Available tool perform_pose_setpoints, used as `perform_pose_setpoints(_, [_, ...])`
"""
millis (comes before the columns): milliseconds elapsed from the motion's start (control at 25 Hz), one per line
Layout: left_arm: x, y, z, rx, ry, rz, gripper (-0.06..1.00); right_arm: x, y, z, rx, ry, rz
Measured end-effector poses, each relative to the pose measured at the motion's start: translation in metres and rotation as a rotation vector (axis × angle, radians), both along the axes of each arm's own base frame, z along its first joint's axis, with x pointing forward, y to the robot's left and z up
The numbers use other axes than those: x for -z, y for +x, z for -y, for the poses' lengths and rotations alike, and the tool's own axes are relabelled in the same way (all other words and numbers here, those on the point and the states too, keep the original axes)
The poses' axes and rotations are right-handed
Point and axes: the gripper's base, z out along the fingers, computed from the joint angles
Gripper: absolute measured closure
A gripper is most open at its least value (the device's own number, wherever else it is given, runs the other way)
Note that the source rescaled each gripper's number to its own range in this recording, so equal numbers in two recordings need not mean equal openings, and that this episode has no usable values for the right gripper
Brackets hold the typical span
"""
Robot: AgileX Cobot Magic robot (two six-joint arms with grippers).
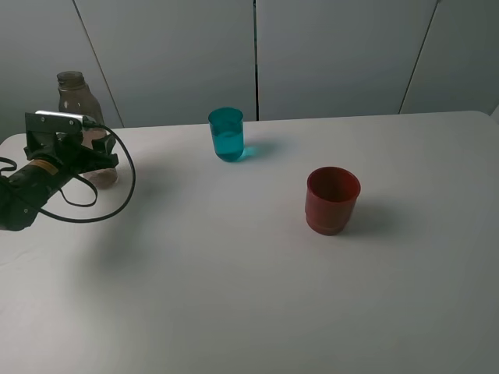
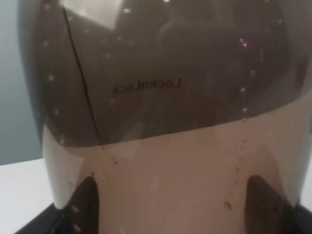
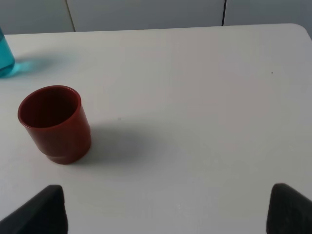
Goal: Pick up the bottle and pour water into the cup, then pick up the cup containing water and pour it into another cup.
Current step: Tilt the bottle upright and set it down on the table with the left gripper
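The smoky grey-brown bottle (image 1: 72, 92) stands upright at the table's far left. My left gripper (image 1: 95, 158) is closed around its lower body. In the left wrist view the bottle (image 2: 161, 97) fills the frame, with dark fingers (image 2: 85, 202) against both its sides. The teal cup (image 1: 226, 134) stands at the back centre and holds water; its edge shows in the right wrist view (image 3: 4, 56). The red-brown cup (image 1: 332, 200) stands empty right of centre and also shows in the right wrist view (image 3: 54, 123). My right gripper (image 3: 168, 214) is open, empty and short of the red cup.
The white table (image 1: 234, 296) ends at a grey panelled wall (image 1: 327, 54) behind. A black cable (image 1: 117, 195) loops from the left arm over the table. The right arm is out of the exterior high view.
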Motion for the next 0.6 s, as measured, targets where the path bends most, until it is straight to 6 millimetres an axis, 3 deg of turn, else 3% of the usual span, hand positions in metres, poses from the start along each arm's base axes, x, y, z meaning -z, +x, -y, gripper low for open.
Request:
perform_pose_setpoints(120, [0.0000,0.0000,0.0000,0.000,0.001,0.000,0.94,0.0000,0.0000,0.0000,0.000,0.000,0.000])
perform_pose_setpoints(160, [0.0000,0.0000,0.0002,0.002,0.003,0.000,0.84,0.0000,0.0000,0.0000,0.000,0.000,0.000])
perform_pose_setpoints(200, [0.0000,0.0000,0.0002,0.002,0.003,0.000,0.47,0.0000,0.0000,0.0000,0.000,0.000,0.000])
perform_pose_setpoints(240, [0.0000,0.0000,0.0002,0.002,0.003,0.000,0.20,0.0000,0.0000,0.0000,0.000,0.000,0.000])
perform_pose_setpoints(280, [0.0002,-0.0001,0.0003,0.004,0.003,-0.002,0.09,0.0000,0.0000,0.0000,0.000,0.000,0.000])
perform_pose_setpoints(440, [0.0002,-0.0001,0.0008,0.010,0.004,-0.002,-0.02,0.0000,0.0000,0.0000,0.000,0.000,0.000])
perform_pose_setpoints(600, [0.0002,-0.0002,0.0018,0.021,0.006,-0.002,-0.02,0.0000,0.0000,0.0000,0.003,0.005,0.000])
